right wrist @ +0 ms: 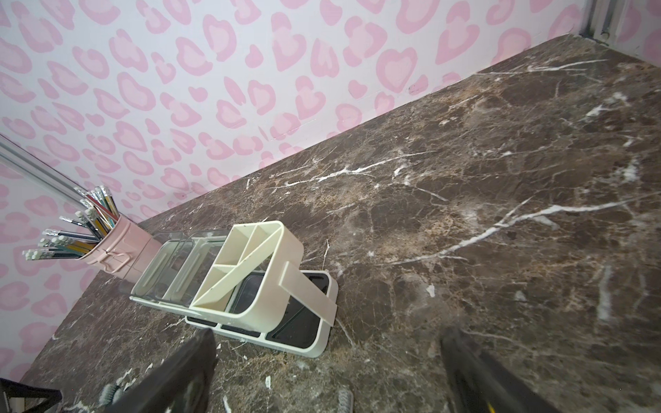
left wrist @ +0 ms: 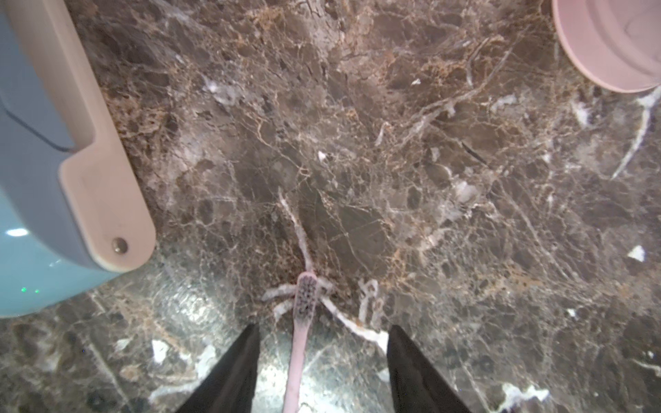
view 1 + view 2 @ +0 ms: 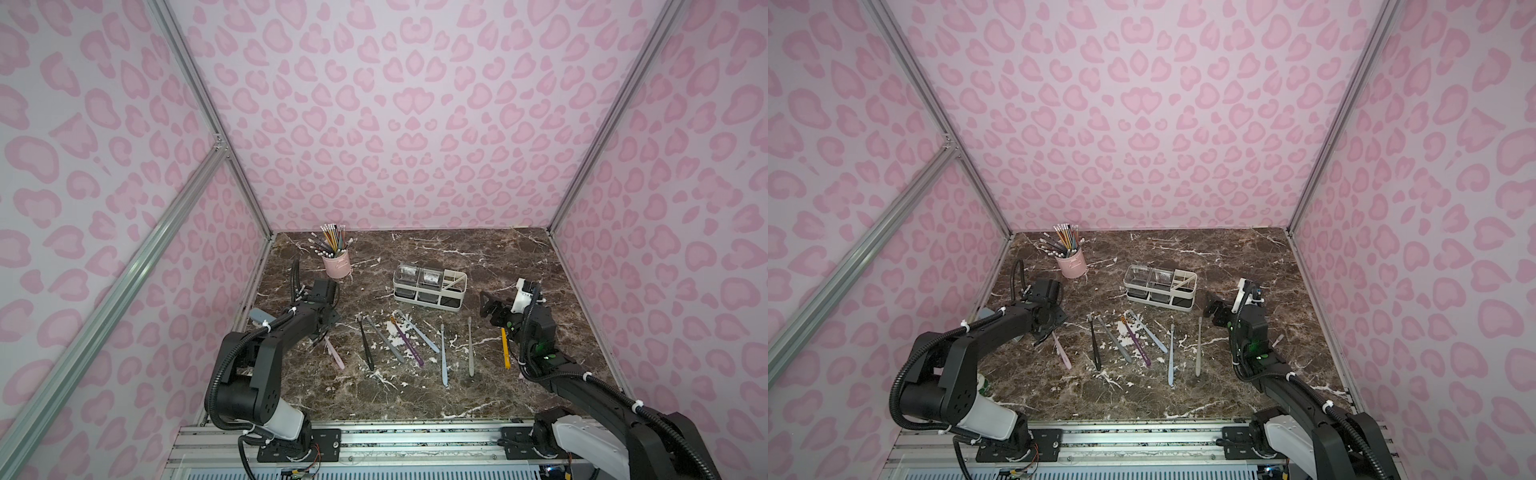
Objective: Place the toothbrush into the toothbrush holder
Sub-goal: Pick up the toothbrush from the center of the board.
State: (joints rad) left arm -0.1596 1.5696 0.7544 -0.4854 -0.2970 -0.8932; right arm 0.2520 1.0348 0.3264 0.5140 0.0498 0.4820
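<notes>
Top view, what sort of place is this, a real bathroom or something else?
Likely a robot test booth dressed as a bathroom counter, not a real room: two robot arms mounted on a metal rail, pink printed walls in a metal frame, and toothbrushes laid near a white holder.

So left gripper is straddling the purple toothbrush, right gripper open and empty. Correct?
Not purple: the left gripper straddles the pink toothbrush, as the left wrist view shows. The right gripper is open and empty, as you said.
</notes>
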